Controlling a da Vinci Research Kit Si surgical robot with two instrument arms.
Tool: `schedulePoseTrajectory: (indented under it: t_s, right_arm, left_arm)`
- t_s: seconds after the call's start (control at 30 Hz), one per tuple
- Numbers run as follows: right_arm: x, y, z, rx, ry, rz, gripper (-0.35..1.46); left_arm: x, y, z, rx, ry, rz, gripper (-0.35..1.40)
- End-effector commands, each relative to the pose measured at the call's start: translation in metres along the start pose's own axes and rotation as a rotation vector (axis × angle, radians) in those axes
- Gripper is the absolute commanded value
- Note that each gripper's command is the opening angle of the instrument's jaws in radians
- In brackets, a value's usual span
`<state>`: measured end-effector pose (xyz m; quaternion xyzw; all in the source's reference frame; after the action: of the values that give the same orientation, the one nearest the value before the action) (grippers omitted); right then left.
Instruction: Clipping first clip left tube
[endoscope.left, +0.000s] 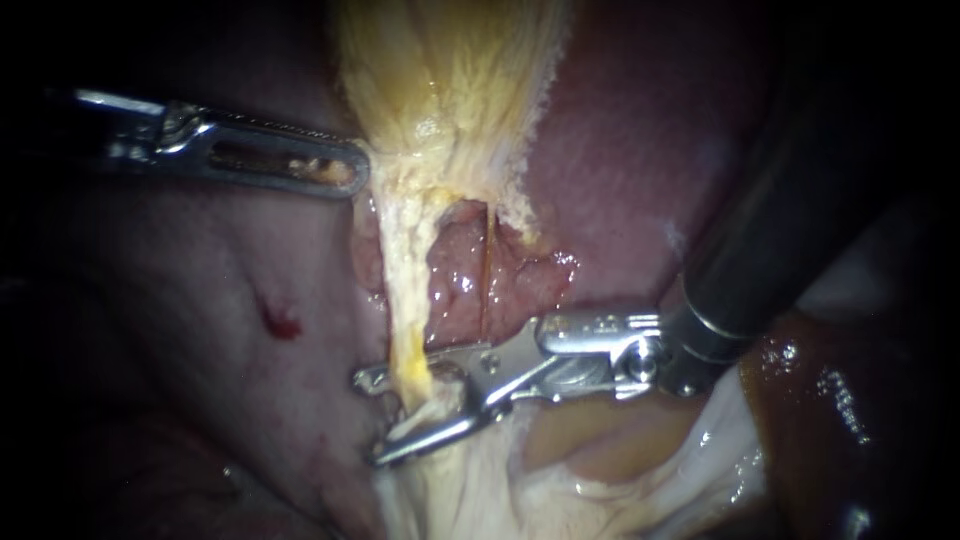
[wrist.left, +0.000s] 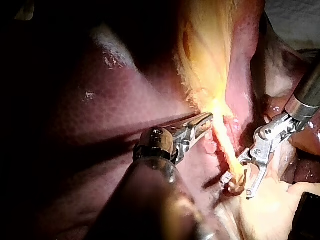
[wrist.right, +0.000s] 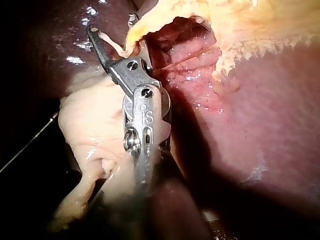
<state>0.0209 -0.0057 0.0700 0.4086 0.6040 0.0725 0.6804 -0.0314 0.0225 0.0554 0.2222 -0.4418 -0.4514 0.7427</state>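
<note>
The left instrument (endoscope.left: 345, 172) comes in from the upper left of the endoscope view, and its end effector is clamped, jaws together, on the edge of the gallbladder (endoscope.left: 450, 70) where the yellow tissue narrows, just left of the frame's centre. From that pinch the left tube (endoscope.left: 405, 300), a pale yellow strand, runs straight down to the lower centre. There it passes between the jaws of the right instrument (endoscope.left: 370, 418), whose dark shaft enters from the upper right. This end effector stands apart, one jaw above and one below the crossing point, with a gap showing between them; the right wrist view shows the same straddle, the strand lying in the open fork. A thinner brownish right tube (endoscope.left: 487, 270) runs just beside the left one, across the wet pink bed. Liver (endoscope.left: 640, 140) fills both sides of the frame, with a small red spot (endoscope.left: 280, 322) at left centre.
</note>
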Motion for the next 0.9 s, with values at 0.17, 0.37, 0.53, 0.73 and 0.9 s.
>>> schedulePoseTrajectory:
  t_s: [0.17,0.37,0.53,0.73,0.9]
  right_arm:
    - [0.0000,-0.0012,-0.0004,0.010,-0.003,-0.002,0.48]
    - [0.0001,-0.0022,-0.0004,0.018,-0.005,-0.003,0.48]
    - [0.0004,-0.0029,0.0000,0.022,-0.006,-0.004,0.48]
    - [0.0007,-0.0036,0.0003,0.028,-0.007,-0.005,0.48]
    - [0.0007,-0.0037,0.0003,0.028,-0.008,-0.005,0.48]
  left_arm:
    - [0.0000,0.0002,0.0000,0.001,0.000,0.000,-0.35]
    - [0.0000,0.0003,0.0001,0.001,0.001,0.000,-0.35]
    - [0.0000,0.0004,0.0001,0.001,0.001,0.000,-0.35]
    - [0.0000,0.0004,0.0001,0.001,0.001,0.000,-0.35]
    - [-0.0001,0.0004,0.0001,0.001,0.001,0.000,-0.35]
